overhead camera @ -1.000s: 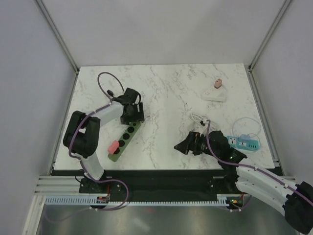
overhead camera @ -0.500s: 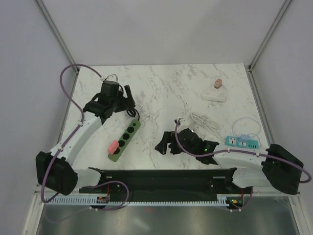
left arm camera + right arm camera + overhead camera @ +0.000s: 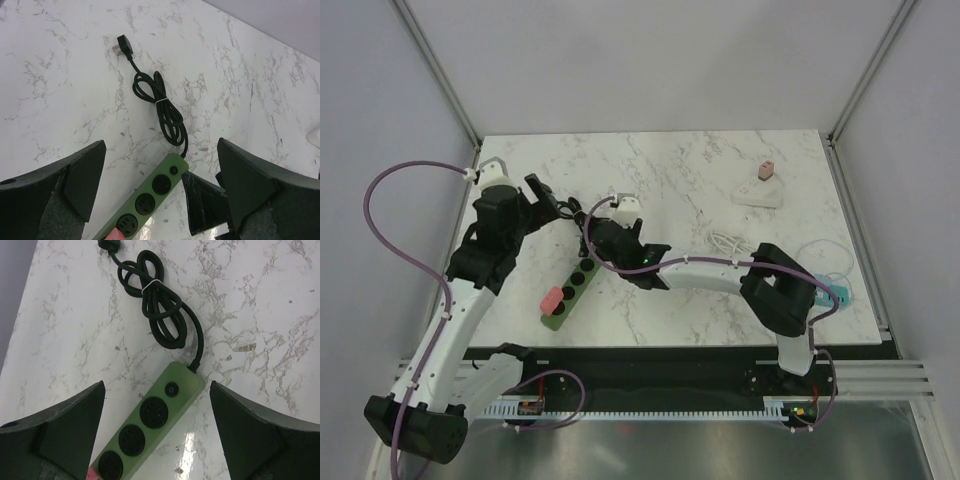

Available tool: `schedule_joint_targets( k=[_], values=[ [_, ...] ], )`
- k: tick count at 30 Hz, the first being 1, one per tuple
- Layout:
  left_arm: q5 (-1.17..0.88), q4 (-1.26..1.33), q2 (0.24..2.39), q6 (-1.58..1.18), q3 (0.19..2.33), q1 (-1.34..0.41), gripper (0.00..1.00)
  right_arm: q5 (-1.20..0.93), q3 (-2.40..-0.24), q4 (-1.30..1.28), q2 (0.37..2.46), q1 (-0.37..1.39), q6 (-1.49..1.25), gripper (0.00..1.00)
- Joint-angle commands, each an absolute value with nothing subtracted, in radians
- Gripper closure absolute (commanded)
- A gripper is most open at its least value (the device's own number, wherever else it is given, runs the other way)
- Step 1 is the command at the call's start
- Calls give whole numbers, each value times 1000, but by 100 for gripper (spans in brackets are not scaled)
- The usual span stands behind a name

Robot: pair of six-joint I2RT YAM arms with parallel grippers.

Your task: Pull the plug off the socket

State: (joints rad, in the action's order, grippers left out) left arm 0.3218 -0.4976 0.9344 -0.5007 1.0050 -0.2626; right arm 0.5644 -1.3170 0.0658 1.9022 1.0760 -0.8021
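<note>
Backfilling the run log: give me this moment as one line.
pink plug seated in green power strip | left fingers open, empty | right fingers open, empty, over strip's switch end | black cord bundled beside it

Marble table (image 3: 670, 175) carries green power strip (image 3: 572, 288); white adapter (image 3: 756, 196); white cable (image 3: 725, 242).

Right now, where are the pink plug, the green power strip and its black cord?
pink plug (image 3: 551, 298): top external view, middle of its body.
green power strip (image 3: 187, 381): right wrist view, bare switch end.
black cord (image 3: 150, 290): right wrist view, tied middle of the coil.
</note>
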Motion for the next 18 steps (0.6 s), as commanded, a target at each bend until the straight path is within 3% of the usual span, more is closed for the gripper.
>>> schedule_joint_targets(
  k=[1,5,15,18],
  values=[
    [328,-449,914,-529,988,-233,0,664,-1426,20,2014,1062,-692,7],
    [265,-428,908,-538,976,-221,0,566,-1506,9,2085,1013,-649,15],
    [167,-399,934,-574,943,-209,1,302,-1650,15,2246,927,-495,11],
    [153,-400,945,-578,942,-209,1,293,-1684,12,2289,911,-514,18]
  ],
)
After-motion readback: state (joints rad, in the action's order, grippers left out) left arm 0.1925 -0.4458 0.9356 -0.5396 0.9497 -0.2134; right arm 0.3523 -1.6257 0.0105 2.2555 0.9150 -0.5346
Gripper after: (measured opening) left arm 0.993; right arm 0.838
